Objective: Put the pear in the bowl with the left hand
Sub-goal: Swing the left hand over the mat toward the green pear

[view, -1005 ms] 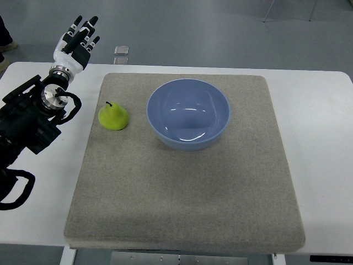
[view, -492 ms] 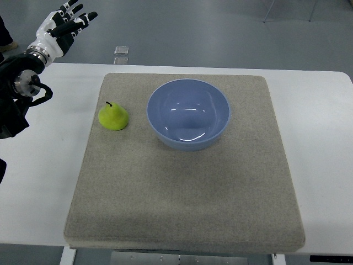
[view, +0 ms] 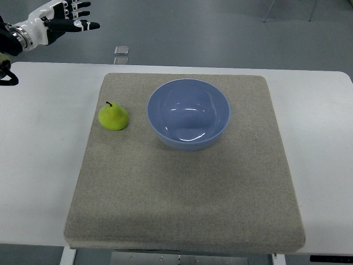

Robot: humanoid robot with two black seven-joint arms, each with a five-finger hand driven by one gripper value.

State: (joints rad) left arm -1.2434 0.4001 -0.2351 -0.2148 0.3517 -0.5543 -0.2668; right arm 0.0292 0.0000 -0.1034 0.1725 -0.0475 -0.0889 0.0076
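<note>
Since the pear (view: 113, 117) is not yet grasped, the step in hand is the reach: the left hand (view: 62, 22) should probably come down over the fruit from its outer side, close round the broad base rather than the stem, and lift clear before crossing to the bowl (view: 188, 114). The hand hangs at the upper left, beyond the desk (view: 44, 138), fingers spread and empty. The pear stands on the mat (view: 182, 199), well apart from the hand, just left of the bowl.

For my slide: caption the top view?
Left hand open, raised far-left; pear on mat beside empty blue bowl.
</note>
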